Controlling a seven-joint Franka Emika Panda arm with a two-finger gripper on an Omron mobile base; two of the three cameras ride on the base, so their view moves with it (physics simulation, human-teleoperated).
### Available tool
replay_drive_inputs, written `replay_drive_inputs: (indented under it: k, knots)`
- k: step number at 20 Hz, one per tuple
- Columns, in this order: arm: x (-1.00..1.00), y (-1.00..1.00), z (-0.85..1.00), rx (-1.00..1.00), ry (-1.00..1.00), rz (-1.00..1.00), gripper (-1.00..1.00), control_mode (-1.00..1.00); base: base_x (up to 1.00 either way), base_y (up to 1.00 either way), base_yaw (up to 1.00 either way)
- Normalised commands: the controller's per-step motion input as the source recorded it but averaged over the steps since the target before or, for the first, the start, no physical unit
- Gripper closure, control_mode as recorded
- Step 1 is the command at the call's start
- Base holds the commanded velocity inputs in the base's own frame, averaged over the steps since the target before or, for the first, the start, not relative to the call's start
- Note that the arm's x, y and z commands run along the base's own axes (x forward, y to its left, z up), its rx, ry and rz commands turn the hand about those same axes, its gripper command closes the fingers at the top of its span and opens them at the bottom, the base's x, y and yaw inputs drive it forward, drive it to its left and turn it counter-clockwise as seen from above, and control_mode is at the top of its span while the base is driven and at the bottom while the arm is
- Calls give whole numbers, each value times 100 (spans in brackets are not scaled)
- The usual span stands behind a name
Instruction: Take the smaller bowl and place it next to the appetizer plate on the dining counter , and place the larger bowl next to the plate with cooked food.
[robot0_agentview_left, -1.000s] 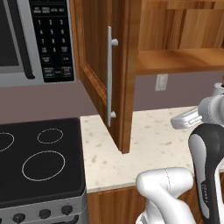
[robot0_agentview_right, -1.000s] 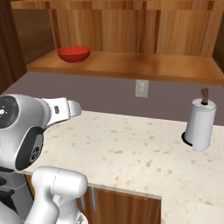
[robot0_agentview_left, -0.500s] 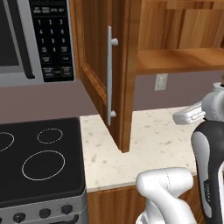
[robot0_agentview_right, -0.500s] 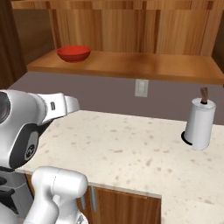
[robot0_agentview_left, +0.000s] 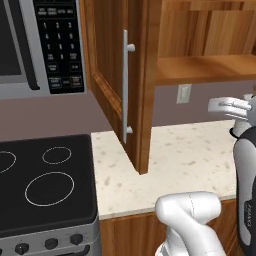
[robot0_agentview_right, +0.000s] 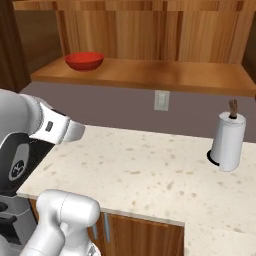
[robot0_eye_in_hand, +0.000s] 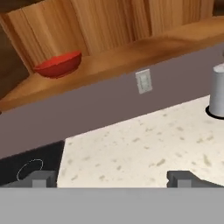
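The smaller bowl (robot0_agentview_right: 84, 60) sits upright on the open wooden shelf (robot0_agentview_right: 150, 75), near its left end, close to the front edge but not overhanging; also in the hand view (robot0_eye_in_hand: 58, 64). The larger bowl, both plates and the dining counter aren't placed from here, so judged step: reach for the red one first.

Gripper (robot0_eye_in_hand: 113, 179) low over the speckled desk (robot0_agentview_right: 145, 170), well short of the shelf, well apart from the bowl. Fingers (robot0_eye_in_hand: 41, 178) spread as wide as they go, nothing between them.

How to do it well (judgement):
- Bowl is up and to the left in the hand view, so the hand needs to rise and swing left before going forward. Go straight in and it meets the shelf front.
- Cabinet door (robot0_agentview_left: 117, 85) stands open just left of the shelf opening. Keep wrist and forearm off it.
- Rim grasp looks best: one finger inside, one outside, on the near wall. Glossy round bowl, likely slippery, so seat deep before closing.
- Headroom above the shelf unclear, so a low forward approach is safer than top-down.
- Lift slightly, then draw straight back off the shelf edge.

Paper towel holder (robot0_agentview_right: 228, 141) at the desk's right side, wall outlet (robot0_agentview_right: 160, 100) below the shelf, stovetop (robot0_agentview_left: 42, 182) beyond the desk's left edge; none in the path.
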Motion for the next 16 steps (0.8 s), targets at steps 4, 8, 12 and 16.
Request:
replay_drive_inputs:
  k: [4,8,12,16]
  knots:
    - [69,2,13,50,0,-11,-100,-100,0,0,0]
    - [64,2,16,31,-3,0,-100,-100,0,0,0]
    - [33,31,30,3,0,-4,-100,-100,0,0,0]
    - [13,40,21,-9,-3,-5,-100,-100,0,0,0]
